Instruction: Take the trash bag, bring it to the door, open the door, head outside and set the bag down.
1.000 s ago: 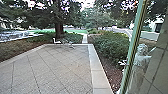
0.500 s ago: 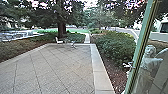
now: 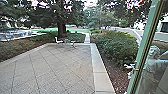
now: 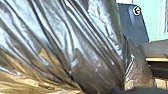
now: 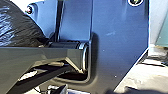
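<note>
A dark, shiny trash bag [image 4: 75, 42] fills much of the left wrist view, its folds drawn together low down, where my left gripper [image 4: 105, 91] is shut on it. Part of the same dark bag [image 5: 18, 27] shows in the right wrist view, beside the robot's own plate and jointed bar. In the head view, the green door frame [image 3: 145, 47] with glass rises slanting along the right side, and the paved yard lies ahead of it. How my right gripper stands cannot be made out.
Pale paving [image 3: 57, 67] stretches ahead, edged on the right by a stone curb [image 3: 100, 68]. Bushes [image 3: 115, 47] grow beyond that curb. A white chair [image 3: 58, 40] stands near the far edge, before a tree [image 3: 60, 27]. A pale statue [image 3: 152, 58] shows through the glass.
The head camera has turned slightly to the left, so the whole scene sits further right. The green door frame has shifted more and stands closer to the right edge.
</note>
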